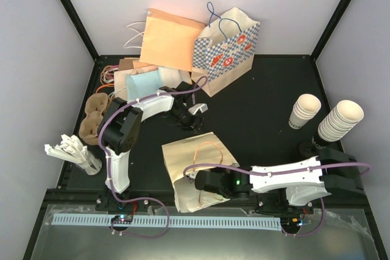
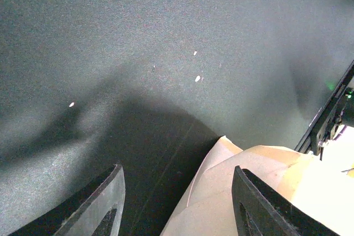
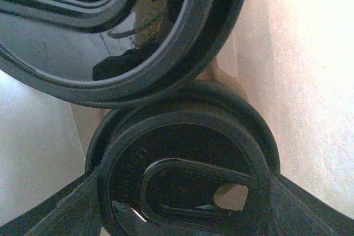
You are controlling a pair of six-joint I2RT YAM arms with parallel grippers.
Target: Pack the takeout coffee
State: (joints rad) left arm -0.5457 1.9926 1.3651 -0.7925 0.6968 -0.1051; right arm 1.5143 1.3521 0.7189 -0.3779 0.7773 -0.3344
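Gently, with your right gripper (image 3: 185, 183) clamped on the takeout coffee (image 3: 182, 153) inside the tan bag (image 1: 189, 156) at six o'clock, seat it level beside the other black lid (image 3: 110, 53) before letting go, while your left gripper (image 2: 178, 169) hangs open at the bag's eleven o'clock.

Paper bag (image 1: 183, 162) hides the takeout coffee (image 3: 182, 164) from above.

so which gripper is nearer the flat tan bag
Right: the right gripper is inside the tan bag, gripping the takeout coffee; the left gripper hovers at its far edge.
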